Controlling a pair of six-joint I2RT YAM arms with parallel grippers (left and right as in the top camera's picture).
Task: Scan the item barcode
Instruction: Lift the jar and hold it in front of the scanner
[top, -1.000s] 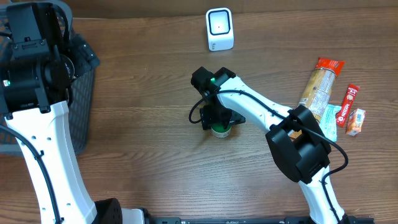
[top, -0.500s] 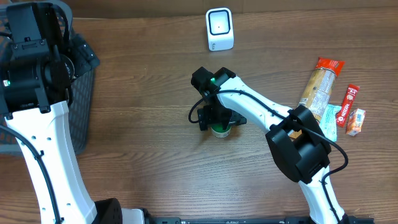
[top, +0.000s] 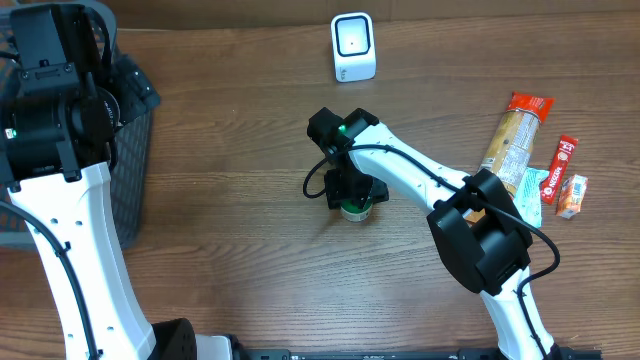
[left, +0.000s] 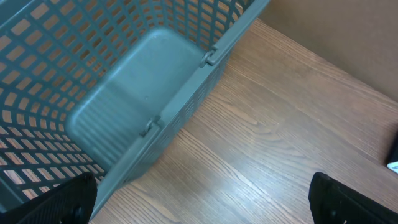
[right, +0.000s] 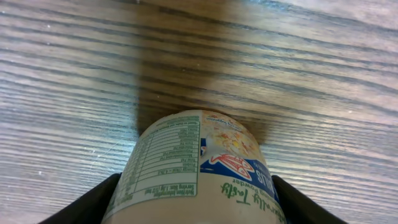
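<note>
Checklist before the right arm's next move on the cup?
1. Cup sits between the right gripper's fingers: ok.
2. Firm grip on the cup: cannot tell; the fingers look close against its sides.
3. Barcode location known: cannot tell; only a nutrition panel and logo show.
4. Nothing stands between cup and scanner: ok.
5. Left gripper open, away by the basket: ok.

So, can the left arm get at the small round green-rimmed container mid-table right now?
Probably not. The left hand hangs open beside the grey plastic mesh basket at the table's far left, far from the small round green-rimmed container, and the right hand grips its sides, blocking access.
</note>
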